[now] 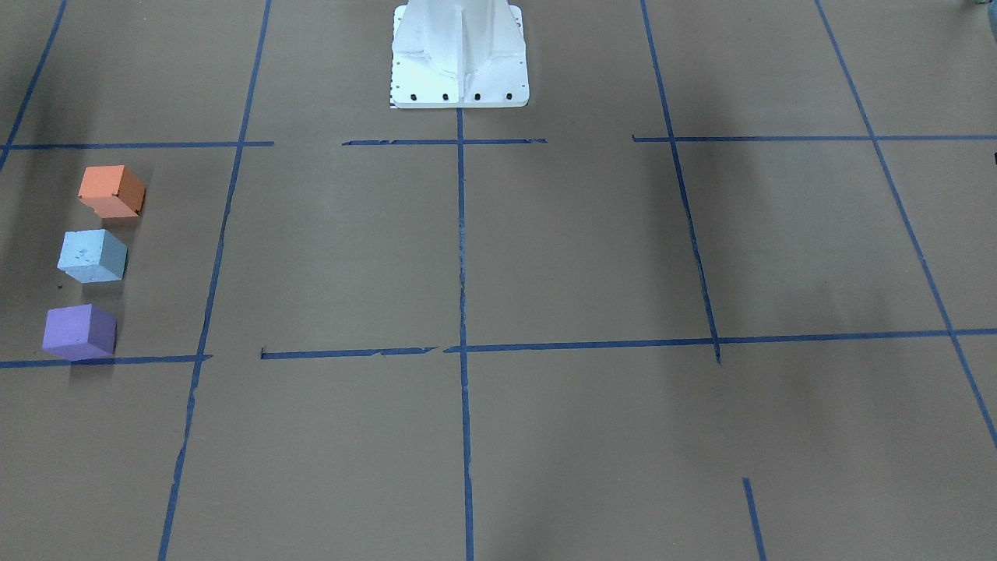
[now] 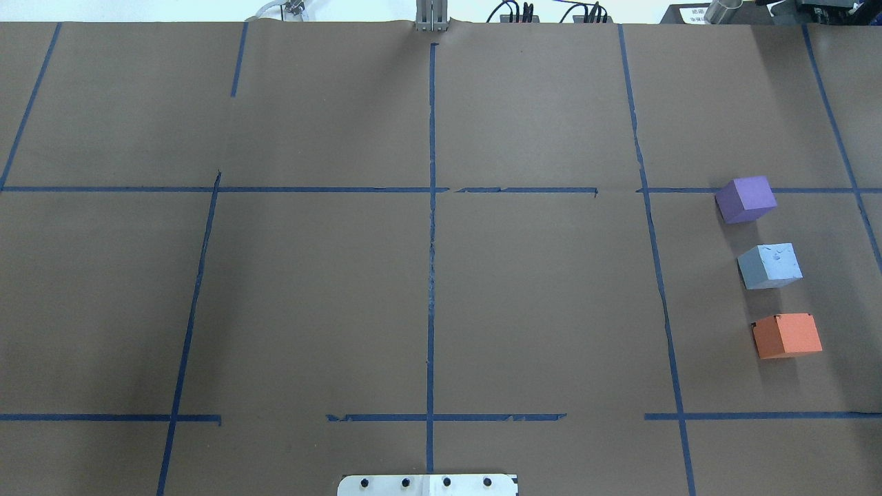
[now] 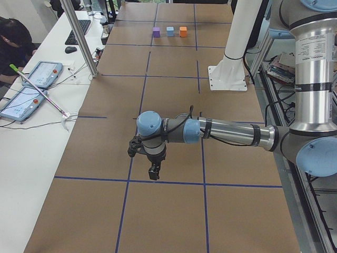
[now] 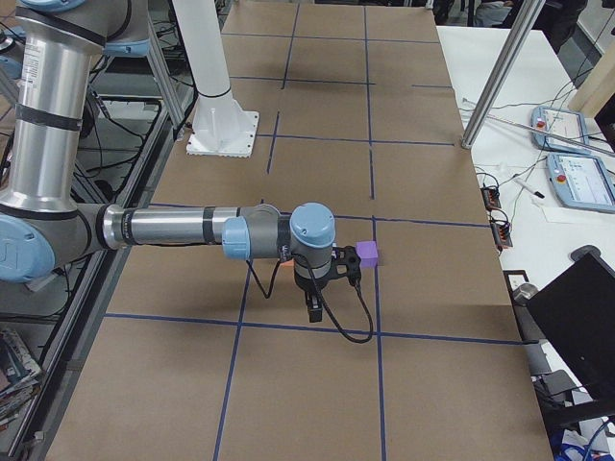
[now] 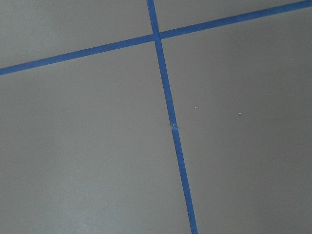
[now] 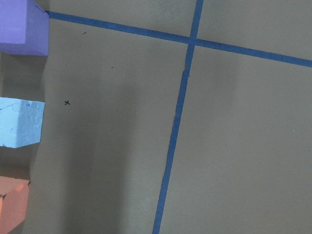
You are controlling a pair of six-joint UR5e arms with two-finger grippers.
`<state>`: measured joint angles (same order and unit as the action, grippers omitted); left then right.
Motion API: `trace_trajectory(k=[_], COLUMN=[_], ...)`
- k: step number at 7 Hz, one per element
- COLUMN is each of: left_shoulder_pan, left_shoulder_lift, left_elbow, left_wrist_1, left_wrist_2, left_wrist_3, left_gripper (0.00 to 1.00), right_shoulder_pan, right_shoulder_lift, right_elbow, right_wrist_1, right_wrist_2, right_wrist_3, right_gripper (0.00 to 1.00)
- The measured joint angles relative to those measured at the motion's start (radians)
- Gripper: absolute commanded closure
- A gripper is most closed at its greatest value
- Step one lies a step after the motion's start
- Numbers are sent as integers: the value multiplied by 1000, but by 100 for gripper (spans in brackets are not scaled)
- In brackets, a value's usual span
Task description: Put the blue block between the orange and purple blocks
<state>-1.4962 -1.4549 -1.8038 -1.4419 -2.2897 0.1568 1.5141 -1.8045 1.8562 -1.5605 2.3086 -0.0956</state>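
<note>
The blue block (image 2: pixel 770 265) sits on the table in a row, between the purple block (image 2: pixel 745 198) and the orange block (image 2: pixel 787 335), apart from both. The row also shows in the front-facing view, with the blue block (image 1: pixel 93 255) in the middle, and at the left edge of the right wrist view (image 6: pixel 19 122). My right gripper (image 4: pixel 314 312) points down high over the table and holds nothing that I can see. My left gripper (image 3: pixel 153 173) points down over bare table, far from the blocks. I cannot tell whether either gripper is open or shut.
Blue tape lines (image 2: pixel 431 241) divide the brown table into squares. The white robot base (image 1: pixel 459 58) stands at the table's middle edge. A side bench with tablets (image 3: pixel 31 87) and a metal post (image 3: pixel 79 37) runs along the far side.
</note>
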Motion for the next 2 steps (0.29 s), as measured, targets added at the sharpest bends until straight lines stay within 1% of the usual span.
trace_trajectory(k=[2], left_shoulder_pan=[0], left_shoulder_lift=[0], left_elbow=[-5], left_wrist_1=[0], left_wrist_2=[0], left_wrist_3=[0], left_gripper=[0], right_shoulder_pan=[0], right_shoulder_lift=[-1], right_elbow=[-1], right_wrist_1=[2], right_wrist_2=[2], right_wrist_3=[-1], right_gripper=[0])
